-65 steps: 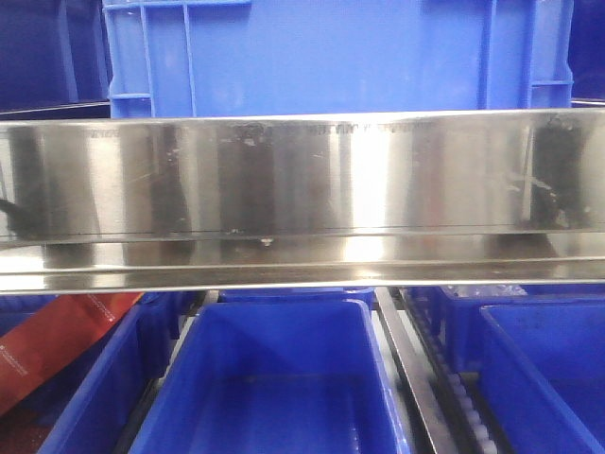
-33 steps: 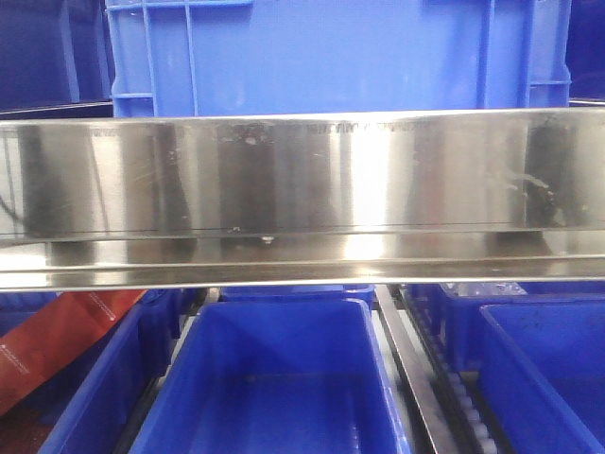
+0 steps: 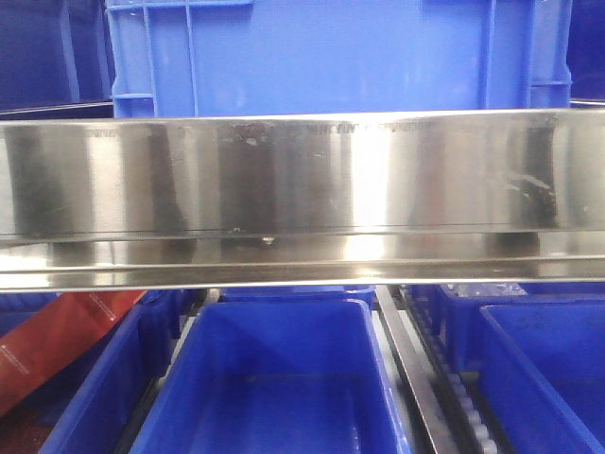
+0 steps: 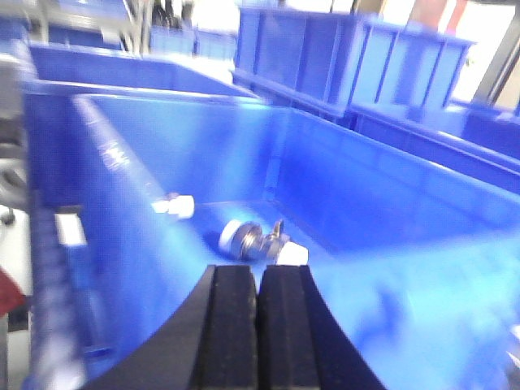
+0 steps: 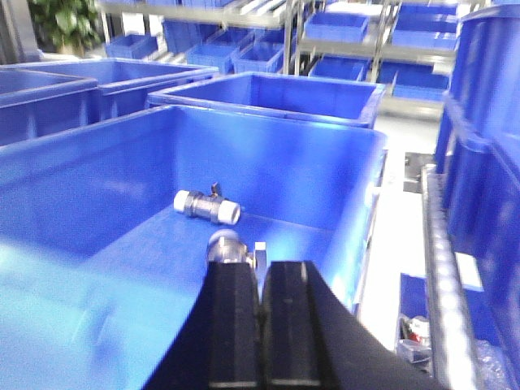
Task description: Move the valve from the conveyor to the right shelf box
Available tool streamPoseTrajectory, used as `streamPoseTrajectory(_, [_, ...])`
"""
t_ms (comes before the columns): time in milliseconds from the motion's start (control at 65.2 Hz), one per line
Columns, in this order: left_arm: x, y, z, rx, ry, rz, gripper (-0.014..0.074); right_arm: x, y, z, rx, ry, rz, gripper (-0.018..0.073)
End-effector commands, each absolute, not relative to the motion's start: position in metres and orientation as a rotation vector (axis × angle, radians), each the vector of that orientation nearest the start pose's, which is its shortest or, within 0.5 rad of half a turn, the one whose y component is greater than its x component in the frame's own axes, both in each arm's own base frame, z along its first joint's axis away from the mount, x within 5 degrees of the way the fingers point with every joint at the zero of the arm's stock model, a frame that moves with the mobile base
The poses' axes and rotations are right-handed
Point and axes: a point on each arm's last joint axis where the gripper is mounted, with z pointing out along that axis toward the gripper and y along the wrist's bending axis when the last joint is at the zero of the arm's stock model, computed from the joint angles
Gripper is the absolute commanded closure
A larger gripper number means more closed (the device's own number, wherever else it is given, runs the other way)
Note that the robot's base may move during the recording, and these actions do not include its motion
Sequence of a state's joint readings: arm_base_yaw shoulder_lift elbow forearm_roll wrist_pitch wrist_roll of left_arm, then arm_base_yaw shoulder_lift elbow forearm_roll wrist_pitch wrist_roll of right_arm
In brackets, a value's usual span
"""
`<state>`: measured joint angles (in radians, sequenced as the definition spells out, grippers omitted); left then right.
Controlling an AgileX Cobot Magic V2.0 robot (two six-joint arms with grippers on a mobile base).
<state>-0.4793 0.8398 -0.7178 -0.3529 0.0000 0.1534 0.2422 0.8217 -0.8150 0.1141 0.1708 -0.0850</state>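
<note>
**Valves in glossy blue boxes**

Resting on the smooth plastic floor of the big crate on the conveyor, a metal valve (image 5: 206, 205) with white end caps lies at 11 o'clock from the right gripper (image 5: 262, 302) — pads pressed together, empty. The left gripper (image 4: 258, 302) is likewise closed — holding nothing.

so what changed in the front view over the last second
Almost nothing. A dark reflection at the left end of the steel rail has faded away, and the dark smudge reflected near its right end has thinned. The blue bins, the big crate and the red strip stayed put.
</note>
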Motion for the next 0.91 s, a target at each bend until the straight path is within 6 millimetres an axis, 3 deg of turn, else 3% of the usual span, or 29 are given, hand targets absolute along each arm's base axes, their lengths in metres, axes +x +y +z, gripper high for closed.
streamPoseTrajectory(0, [0.14,-0.071,0.364,0.211,1.555,-0.525,0.0708,0.151,0.038,0.385,-0.197,1.602,0.206,0.0727])
streamPoseTrajectory(276, [0.1,-0.039,0.323,0.127,1.516,-0.451,0.0708,0.109,0.028,0.347,-0.186,1.587,0.217,0.0727])
streamPoseTrajectory(537, [0.077,-0.026,0.321,0.091,1.419,-0.436,0.0708,0.089,0.024,0.352,-0.174,1.514,0.229,0.0727])
streamPoseTrajectory(890, [0.074,-0.025,0.322,0.091,1.405,-0.439,0.0708,0.089,0.023,0.353,-0.174,1.512,0.229,0.0727])
